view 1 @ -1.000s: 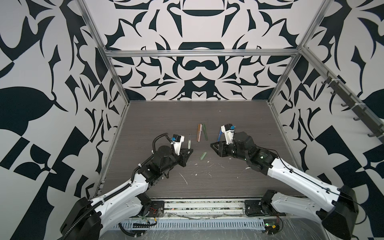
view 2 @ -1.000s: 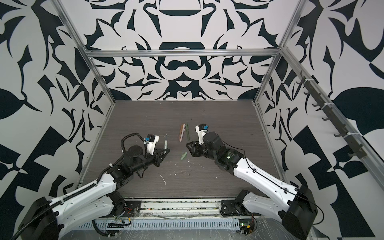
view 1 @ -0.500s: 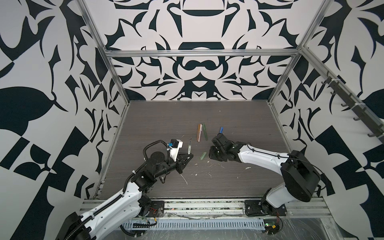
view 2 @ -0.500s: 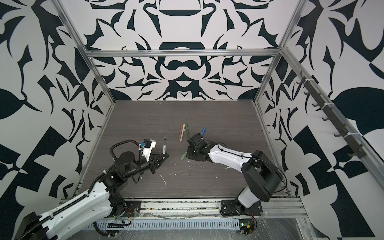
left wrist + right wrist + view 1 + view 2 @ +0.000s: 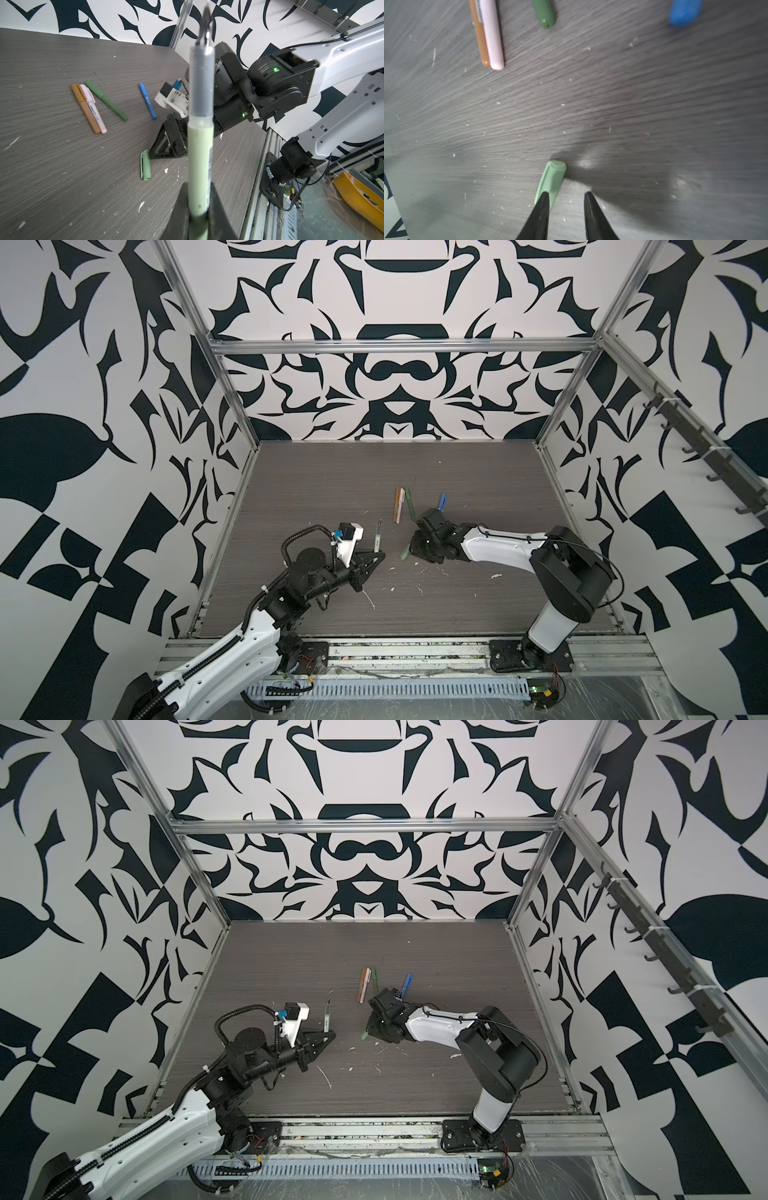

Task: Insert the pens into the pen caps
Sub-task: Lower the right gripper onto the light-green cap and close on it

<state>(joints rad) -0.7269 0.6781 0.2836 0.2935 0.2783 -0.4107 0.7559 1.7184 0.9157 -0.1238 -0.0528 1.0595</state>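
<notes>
Nearest you, the left jaws are clamped tight on the lower barrel of the pale green pen (image 5: 200,158). It stands upright, clear of the desk (image 5: 633,104), with its dark tip bare and pointing up, so this pen is ready for its partner. Just beyond, across the middle, the pale green cap (image 5: 553,176) lies flat on the desk. The right jaws are down at one end of it, partly open and holding nothing. One fingertip (image 5: 545,200) overlaps the cap's end while the other is off to the side over bare desk, so the cap is not squarely between them. Farther back, the orange-brown pen (image 5: 85,108) and the pink pen (image 5: 94,112) lie touching side by side, with the dark green pen (image 5: 106,102) just beside them. The blue pen (image 5: 147,100) lies apart, to the right in both top views. All four appear to wear their caps, so you are likely on the last pair, at the step of picking up this cap. Your next move calls for shifting the right jaws sideways until the cap sits centred between them, then closing and lifting. After that, turn the cap's open mouth toward the pen's tip; you cannot tell for sure from here which end is open.
</notes>
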